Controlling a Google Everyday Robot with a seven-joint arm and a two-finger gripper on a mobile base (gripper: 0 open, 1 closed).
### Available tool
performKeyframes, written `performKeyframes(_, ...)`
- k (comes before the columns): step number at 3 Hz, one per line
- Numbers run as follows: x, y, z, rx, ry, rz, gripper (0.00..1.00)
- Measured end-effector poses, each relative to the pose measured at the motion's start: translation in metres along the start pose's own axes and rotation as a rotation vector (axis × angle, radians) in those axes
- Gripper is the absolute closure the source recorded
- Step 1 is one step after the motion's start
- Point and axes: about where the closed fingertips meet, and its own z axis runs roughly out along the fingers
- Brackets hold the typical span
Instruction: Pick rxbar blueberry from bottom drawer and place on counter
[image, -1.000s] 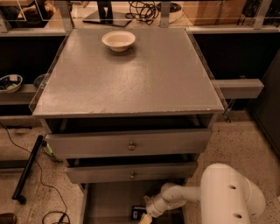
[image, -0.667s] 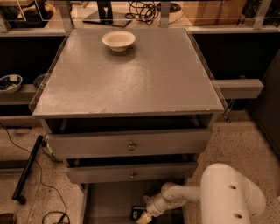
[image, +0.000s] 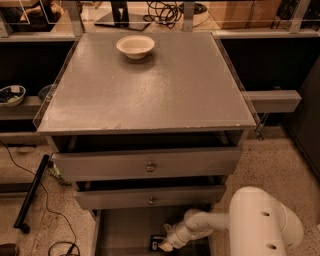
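Observation:
The bottom drawer (image: 125, 227) is pulled out furthest at the bottom of the view, showing a flat grey floor. The rxbar blueberry (image: 156, 243) is a small dark bar lying on that floor near the front right. My white arm reaches in from the right, and the gripper (image: 164, 244) is low inside the drawer, right at the bar's right end. The counter (image: 150, 85) is the large grey cabinet top above.
A white bowl (image: 135, 46) stands at the back of the counter. Two upper drawers with round knobs (image: 150, 166) are partly pulled out above the bottom one. A black pole (image: 31, 192) and cables lie on the floor at left. Side shelves flank the cabinet.

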Motion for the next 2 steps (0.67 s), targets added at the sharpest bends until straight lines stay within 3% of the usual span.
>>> performKeyframes(1,-0.0037,-0.0001,-0.0046,0.0,0.0,0.0,1.0)
performKeyframes(2,-0.0066,0.0056,-0.006,-0.004,-0.001,-0.008,1.0)
